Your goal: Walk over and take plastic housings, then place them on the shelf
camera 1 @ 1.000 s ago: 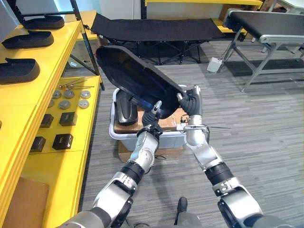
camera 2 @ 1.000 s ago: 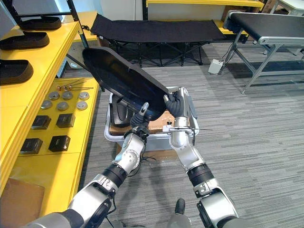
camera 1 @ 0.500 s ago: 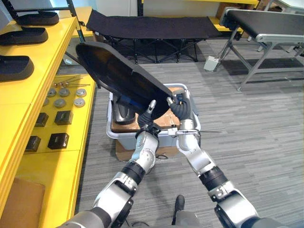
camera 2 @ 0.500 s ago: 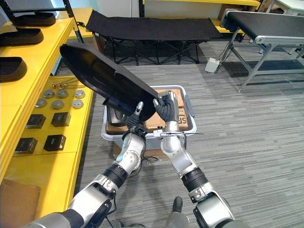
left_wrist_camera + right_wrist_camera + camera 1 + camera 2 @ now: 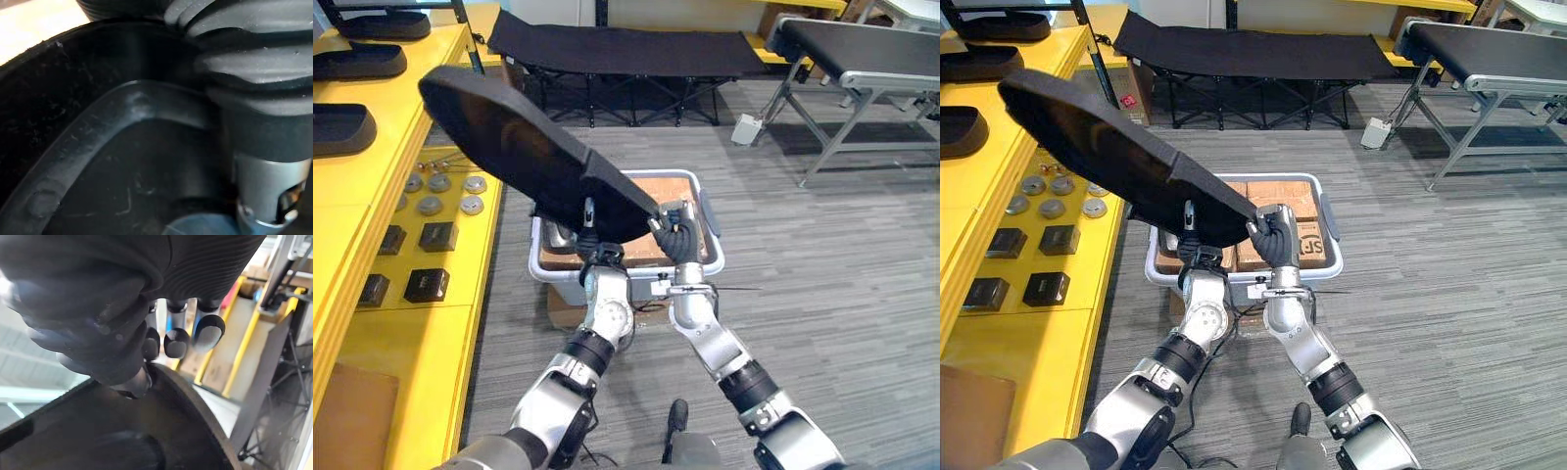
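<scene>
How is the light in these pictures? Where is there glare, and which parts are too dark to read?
Left wrist view: the large black plastic housing is very dark, with a faint sheen along its curved ridge. Right wrist view: bright light behind leaves the right hand, gripping the housing's rim, in silhouette. Left eye view: even room light, no strong glare.

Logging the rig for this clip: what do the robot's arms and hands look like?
The left arm and right arm are silver-grey rounded segments with black joint bands. The left hand and right hand wear dark ribbed covers over back and wrist. The right hand's fingers are silver with rounded dark tips.
</scene>
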Robot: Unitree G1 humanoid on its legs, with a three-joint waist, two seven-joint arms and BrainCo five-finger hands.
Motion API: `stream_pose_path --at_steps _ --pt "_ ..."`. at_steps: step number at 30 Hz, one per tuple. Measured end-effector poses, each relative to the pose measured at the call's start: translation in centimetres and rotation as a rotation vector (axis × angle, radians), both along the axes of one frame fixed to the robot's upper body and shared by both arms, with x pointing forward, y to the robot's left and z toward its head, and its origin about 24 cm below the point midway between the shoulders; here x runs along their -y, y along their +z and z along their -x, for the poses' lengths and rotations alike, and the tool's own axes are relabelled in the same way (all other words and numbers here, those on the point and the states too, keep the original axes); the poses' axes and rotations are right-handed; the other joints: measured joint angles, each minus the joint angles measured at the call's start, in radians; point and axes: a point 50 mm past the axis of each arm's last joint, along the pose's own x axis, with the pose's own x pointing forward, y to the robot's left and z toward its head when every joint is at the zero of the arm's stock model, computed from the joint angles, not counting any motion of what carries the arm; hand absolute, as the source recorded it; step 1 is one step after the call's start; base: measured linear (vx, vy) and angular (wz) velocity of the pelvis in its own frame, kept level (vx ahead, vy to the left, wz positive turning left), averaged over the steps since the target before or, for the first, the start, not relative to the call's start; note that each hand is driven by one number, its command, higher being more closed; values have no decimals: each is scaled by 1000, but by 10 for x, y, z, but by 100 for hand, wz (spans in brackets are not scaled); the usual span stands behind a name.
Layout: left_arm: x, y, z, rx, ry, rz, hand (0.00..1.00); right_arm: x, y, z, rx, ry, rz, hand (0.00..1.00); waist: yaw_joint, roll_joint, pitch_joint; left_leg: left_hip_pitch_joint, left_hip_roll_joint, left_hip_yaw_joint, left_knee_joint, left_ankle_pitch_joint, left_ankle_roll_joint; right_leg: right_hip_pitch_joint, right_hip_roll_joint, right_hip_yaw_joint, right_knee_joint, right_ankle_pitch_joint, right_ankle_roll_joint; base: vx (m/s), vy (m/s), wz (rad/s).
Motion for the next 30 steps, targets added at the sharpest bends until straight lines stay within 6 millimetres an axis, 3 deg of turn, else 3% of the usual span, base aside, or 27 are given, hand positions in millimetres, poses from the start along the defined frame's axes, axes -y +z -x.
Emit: stream_pose_path --at_steps 9,16,21,22,30 --pt "-4 7 -1 148 -17 2 100 3 -1 6 5 -13 -32 100 0 -1 -1 0 0 -2 0 0 0 1 0 0 0 0 0 0 0 0" --pt "-6 5 0 169 -19 -16 100 4 -3 8 -4 -9 -32 100 0 -3 -2 2 0 0 0 0 0 1 1 2 0 0 0 0 0 0" --pt "-15 6 0 194 -22 -157 100 5 -12 11 -51 6 -45 100 0 -4 -3 2 0 1 0 0 0 0 1 2 0 0 0 0 0 0" --pt "-17 8 0 187 -16 -232 100 6 -14 12 -63 2 -50 0 0 -5 -3 2 0 0 0 0 0 0 1 2 0 0 0 0 0 0" --pt "-22 6 2 84 16 -578 100 13 -34 16 -141 -21 -37 0 0 -6 -4 1 0 -1 0 2 2 0 1 2 0 0 0 0 0 0"
